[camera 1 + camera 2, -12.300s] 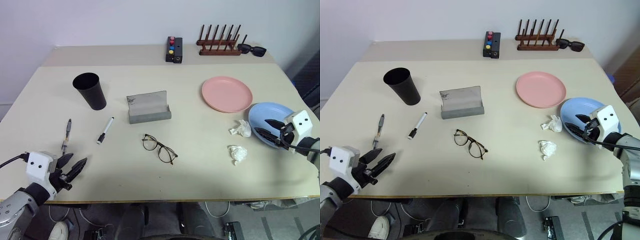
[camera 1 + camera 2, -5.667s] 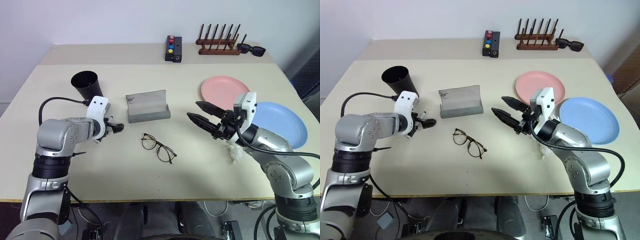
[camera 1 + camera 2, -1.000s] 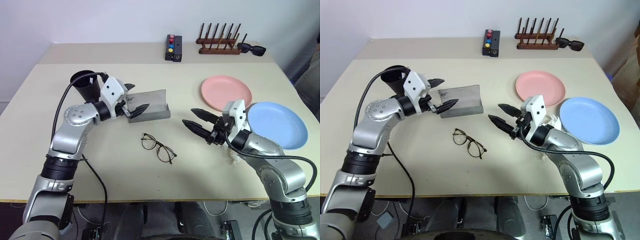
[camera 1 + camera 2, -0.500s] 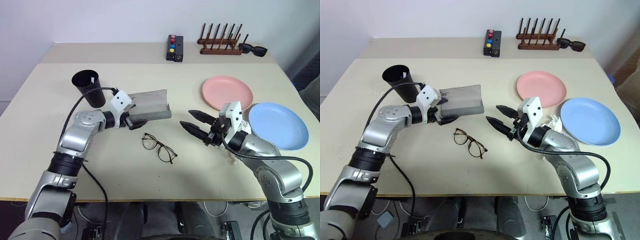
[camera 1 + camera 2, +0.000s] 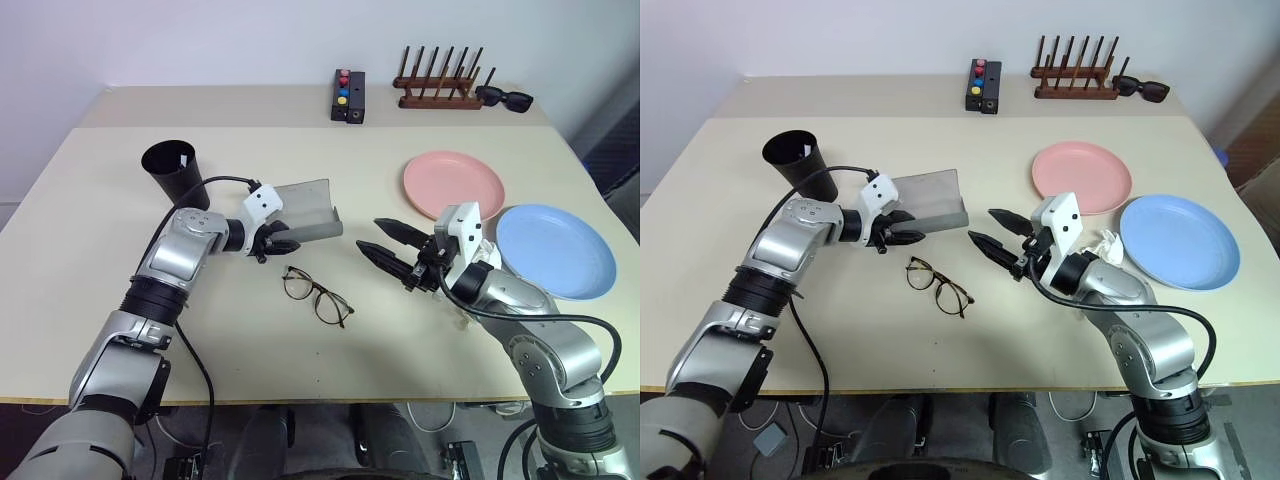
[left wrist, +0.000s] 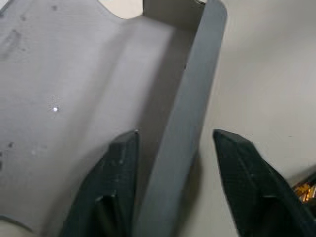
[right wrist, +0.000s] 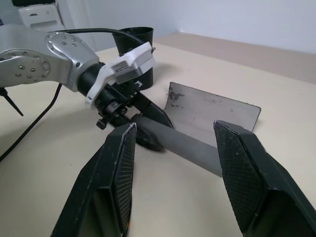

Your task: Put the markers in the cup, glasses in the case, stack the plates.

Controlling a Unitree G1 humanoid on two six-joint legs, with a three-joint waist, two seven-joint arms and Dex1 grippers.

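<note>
We straddle the grey glasses case's (image 5: pixel 300 226) front wall with our left gripper (image 6: pixel 170 190), fingers apart, to steady it; right gripper (image 5: pixel 388 253) waits open

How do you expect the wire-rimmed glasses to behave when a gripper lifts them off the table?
The glasses look thin-framed, so probably light and easily bent if squeezed. Their arms are folded in, but they may swing or snag. The clear lenses likely give a slippery hold.
</note>
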